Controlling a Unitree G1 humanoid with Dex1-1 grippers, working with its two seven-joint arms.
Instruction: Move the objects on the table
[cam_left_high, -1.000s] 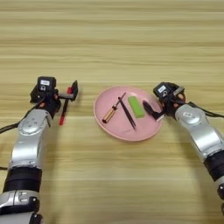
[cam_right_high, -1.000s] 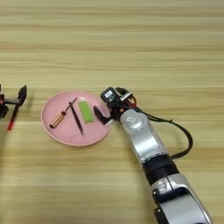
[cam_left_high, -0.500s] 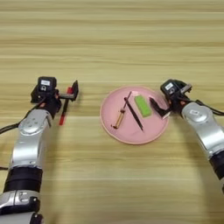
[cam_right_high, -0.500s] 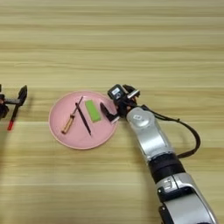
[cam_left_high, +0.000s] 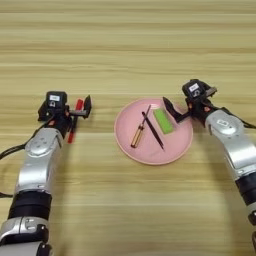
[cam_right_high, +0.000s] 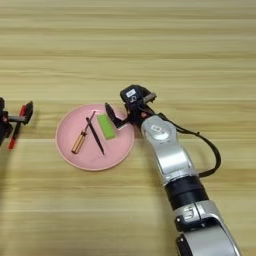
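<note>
1. The right gripper (cam_left_high: 176, 113) is seen right of centre; one black finger hovers above the right side of the pink plate (cam_left_high: 129, 149) and the rim is not pinched, jaws wide open.
2. The left gripper (cam_left_high: 80, 109) is found at the left of the frame, its fingers spread apart around the red-capped marker (cam_left_high: 75, 120), which is not clamped.
3. Held in the plate, at frame centre, are an orange-handled screwdriver (cam_left_high: 137, 135), a black pen (cam_left_high: 152, 131) crossing it, and a green block (cam_left_high: 163, 121) toward the right rim.
4. The marker is shown slim, lying nearly upright in the frame on the wooden table (cam_left_high: 125, 45).
</note>
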